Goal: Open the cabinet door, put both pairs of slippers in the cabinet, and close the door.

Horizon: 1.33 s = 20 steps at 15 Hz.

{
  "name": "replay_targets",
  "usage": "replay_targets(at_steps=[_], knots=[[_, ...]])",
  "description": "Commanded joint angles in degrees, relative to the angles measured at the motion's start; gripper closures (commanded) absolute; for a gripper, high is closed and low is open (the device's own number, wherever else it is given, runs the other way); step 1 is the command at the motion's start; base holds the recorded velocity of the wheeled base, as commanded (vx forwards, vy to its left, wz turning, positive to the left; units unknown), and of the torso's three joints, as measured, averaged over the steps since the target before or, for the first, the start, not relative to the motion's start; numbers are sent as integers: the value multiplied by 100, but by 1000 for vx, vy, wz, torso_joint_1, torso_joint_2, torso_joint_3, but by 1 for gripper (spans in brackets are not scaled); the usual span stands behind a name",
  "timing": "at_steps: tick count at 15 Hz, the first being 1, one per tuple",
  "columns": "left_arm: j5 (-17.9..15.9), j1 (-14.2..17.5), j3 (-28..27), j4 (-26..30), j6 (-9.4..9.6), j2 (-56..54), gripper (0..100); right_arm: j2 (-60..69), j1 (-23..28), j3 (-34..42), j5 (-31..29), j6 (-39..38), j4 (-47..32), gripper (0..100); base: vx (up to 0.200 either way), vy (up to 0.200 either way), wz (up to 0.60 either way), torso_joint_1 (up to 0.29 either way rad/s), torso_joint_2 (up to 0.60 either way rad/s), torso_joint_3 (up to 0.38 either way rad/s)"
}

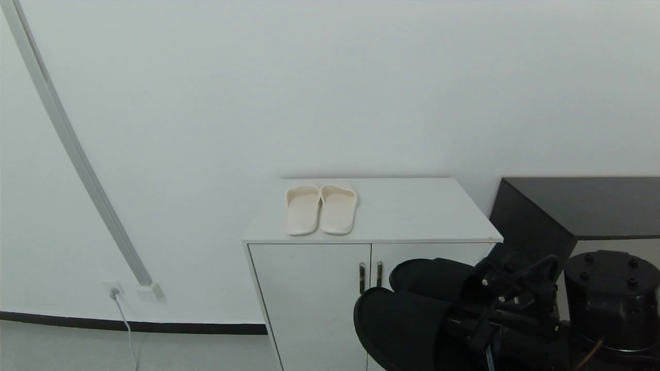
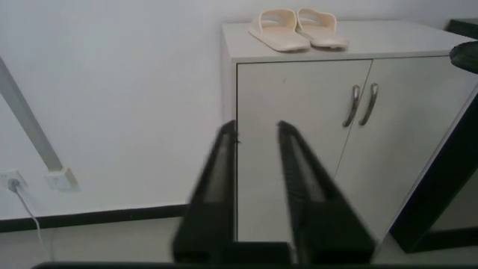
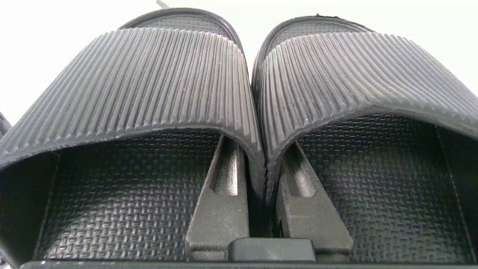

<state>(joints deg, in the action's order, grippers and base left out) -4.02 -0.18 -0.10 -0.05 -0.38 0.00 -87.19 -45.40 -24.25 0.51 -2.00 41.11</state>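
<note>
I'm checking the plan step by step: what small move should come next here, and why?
Probably bring the open left hand to the door handles: both cabinet doors are shut, and the right hand is clamped on the black slippers.

The black slippers [image 3: 172, 82] look like matt rubber, with ribbed straps and pebbled footbeds. The cream slippers [image 1: 320, 208] are smooth, matt foam-like plastic. The cabinet [image 1: 309, 288] is smooth matt white board; its handles [image 1: 362, 277] are shiny metal.
</note>
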Motion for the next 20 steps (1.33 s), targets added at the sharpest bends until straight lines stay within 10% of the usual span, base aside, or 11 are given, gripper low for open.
replay_targets(at_steps=[1,20], knots=[[-2,1,-8,5,3,9,0,-79,66,-19,2,24,3,100,0,0,0,-193,432,246],[-2,1,1,-4,3,9,0,-229,119,87,54,130,3,100,0,0,0,-191,516,319]])
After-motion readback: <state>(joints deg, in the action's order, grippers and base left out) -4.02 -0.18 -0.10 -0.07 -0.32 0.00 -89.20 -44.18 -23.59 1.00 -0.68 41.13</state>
